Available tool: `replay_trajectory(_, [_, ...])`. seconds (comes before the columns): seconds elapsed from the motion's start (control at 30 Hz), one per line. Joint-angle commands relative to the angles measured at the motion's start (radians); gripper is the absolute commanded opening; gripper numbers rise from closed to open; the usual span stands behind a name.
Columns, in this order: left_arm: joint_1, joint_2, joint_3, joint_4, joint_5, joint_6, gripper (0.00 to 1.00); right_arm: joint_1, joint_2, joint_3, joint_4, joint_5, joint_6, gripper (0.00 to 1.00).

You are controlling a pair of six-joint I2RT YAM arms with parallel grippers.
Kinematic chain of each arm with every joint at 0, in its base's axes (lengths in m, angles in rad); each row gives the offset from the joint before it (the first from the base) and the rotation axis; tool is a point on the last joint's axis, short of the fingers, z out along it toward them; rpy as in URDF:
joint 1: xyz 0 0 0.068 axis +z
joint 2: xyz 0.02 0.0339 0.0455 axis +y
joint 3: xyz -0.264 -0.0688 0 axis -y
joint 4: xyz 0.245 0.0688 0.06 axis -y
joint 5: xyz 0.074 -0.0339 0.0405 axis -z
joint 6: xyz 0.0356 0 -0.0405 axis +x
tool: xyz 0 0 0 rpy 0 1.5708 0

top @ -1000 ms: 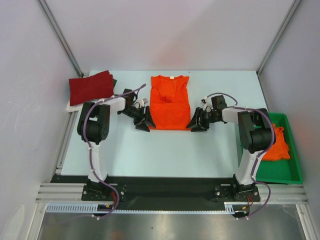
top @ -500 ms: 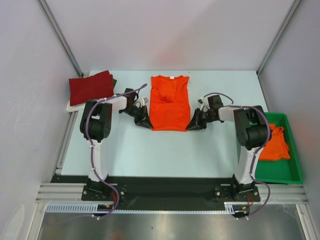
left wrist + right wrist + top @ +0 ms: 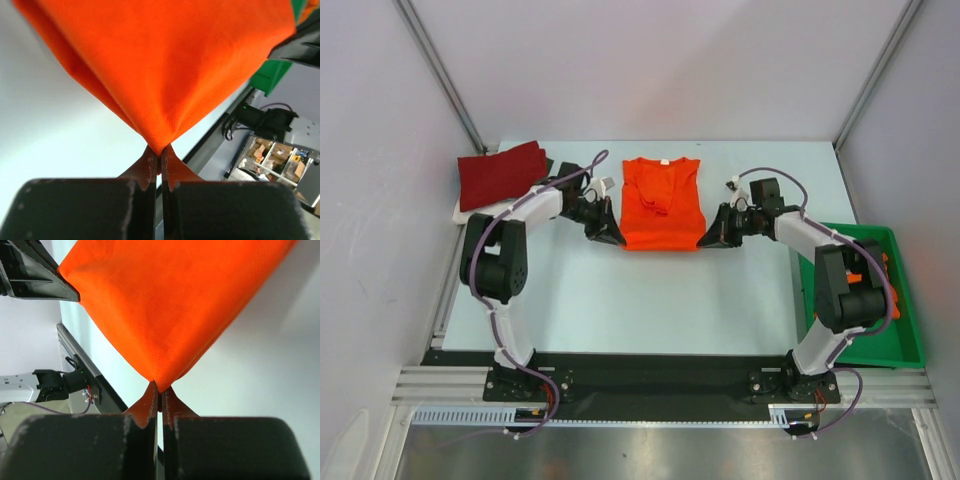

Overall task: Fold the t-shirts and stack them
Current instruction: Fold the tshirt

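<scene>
Nearest: left gripper (image 3: 616, 240) and right gripper (image 3: 704, 241), fingers (image 3: 149, 165) of each pressed together, pinching one hem corner of the orange t-shirt (image 3: 661, 208); cloth tents to a peak. Shirt lies mid-surface (image 3: 620, 300), collar far. Handling, judged: light, limp, sags and creases; hold at hem corners. Far left: folded dark red t-shirt (image 3: 502, 173).

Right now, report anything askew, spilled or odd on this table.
The orange t-shirt has cloth bunched in a wrinkled lump below its collar, not flat. The folded dark red shirt lies at an angle to the edges of the table. Nothing is spilled.
</scene>
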Motion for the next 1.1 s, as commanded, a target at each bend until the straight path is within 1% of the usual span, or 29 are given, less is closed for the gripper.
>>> replay_trajectory(0.0, [-0.006, -0.122, -0.037, -0.005, 0.057, 0.018, 0.0, -0.004, -0.086, -0.019, -0.059, -0.041, -0.027, 0.0])
replay_trajectory(0.13, [-0.007, -0.165, -0.071, 0.014, 0.066, -0.008, 0.01, -0.004, -0.113, -0.019, -0.064, -0.046, -0.027, 0.0])
replay_trajectory(0.27, [-0.007, -0.145, -0.067, 0.038, 0.058, -0.01, 0.01, -0.004, -0.071, -0.007, -0.024, -0.038, -0.026, 0.0])
replay_trajectory(0.33, [-0.007, -0.105, -0.023, 0.031, 0.041, 0.005, 0.01, -0.004, -0.045, 0.033, -0.016, -0.032, -0.037, 0.0])
replay_trajectory(0.37, [-0.007, -0.093, -0.003, 0.022, 0.034, 0.013, 0.0, -0.005, -0.006, 0.056, -0.021, -0.027, -0.052, 0.0])
replay_trajectory(0.4, [-0.007, -0.056, 0.023, 0.015, 0.026, 0.018, 0.0, -0.007, 0.014, 0.119, -0.021, -0.027, -0.06, 0.0])
replay_trajectory(0.5, [-0.003, 0.002, 0.169, -0.003, -0.002, 0.042, 0.0, -0.027, 0.122, 0.254, -0.036, -0.027, -0.075, 0.0])
replay_trajectory(0.53, [0.003, 0.054, 0.271, -0.005, -0.017, 0.053, 0.0, -0.033, 0.154, 0.361, -0.039, -0.03, -0.078, 0.0])
replay_trajectory(0.57, [0.007, 0.082, 0.33, -0.002, -0.025, 0.057, 0.0, -0.039, 0.227, 0.43, -0.039, -0.03, -0.083, 0.0])
replay_trajectory(0.6, [0.011, 0.114, 0.393, 0.0, -0.037, 0.065, 0.0, -0.051, 0.267, 0.493, -0.036, -0.03, -0.083, 0.0])
replay_trajectory(0.63, [0.022, 0.205, 0.539, 0.001, -0.051, 0.062, 0.0, -0.056, 0.309, 0.635, -0.03, -0.03, -0.083, 0.0])
replay_trajectory(0.67, [0.028, 0.244, 0.615, 0.015, -0.069, 0.056, 0.01, -0.062, 0.365, 0.714, -0.032, -0.035, -0.086, 0.0])
replay_trajectory(0.7, [0.033, 0.289, 0.681, 0.038, -0.078, 0.054, 0.0, -0.067, 0.477, 0.795, -0.036, -0.038, -0.077, 0.0])
replay_trajectory(0.73, [0.037, 0.33, 0.817, 0.066, -0.101, 0.056, 0.01, -0.076, 0.543, 0.961, -0.03, -0.041, -0.069, 0.0])
replay_trajectory(0.77, [0.037, 0.405, 0.878, 0.083, -0.161, 0.059, 0.24, -0.077, 0.596, 1.037, -0.022, -0.023, -0.069, 0.12])
replay_trajectory(0.8, [0.037, 0.431, 0.921, 0.095, -0.198, 0.073, 0.4, -0.077, 0.698, 1.129, -0.042, 0.005, -0.102, 0.25])
replay_trajectory(0.83, [0.034, 0.451, 0.986, 0.098, -0.233, 0.09, 0.5, -0.073, 0.74, 1.268, -0.103, 0.052, -0.119, 0.47])
replay_trajectory(0.87, [0.034, 0.467, 0.998, 0.103, -0.255, 0.099, 0.57, -0.071, 0.768, 1.309, -0.119, 0.058, -0.136, 0.52])
replay_trajectory(0.93, [0.034, 0.455, 0.969, 0.103, -0.278, 0.104, 0.61, -0.074, 0.753, 1.287, -0.101, 0.065, -0.135, 0.59])
replay_trajectory(0.97, [0.034, 0.443, 0.944, 0.101, -0.285, 0.097, 0.62, -0.074, 0.731, 1.223, -0.073, 0.068, -0.123, 0.59])
replay_trajectory(1.07, [0.039, 0.395, 0.854, 0.081, -0.311, 0.1, 0.63, -0.071, 0.665, 1.135, -0.05, 0.037, -0.119, 0.61])
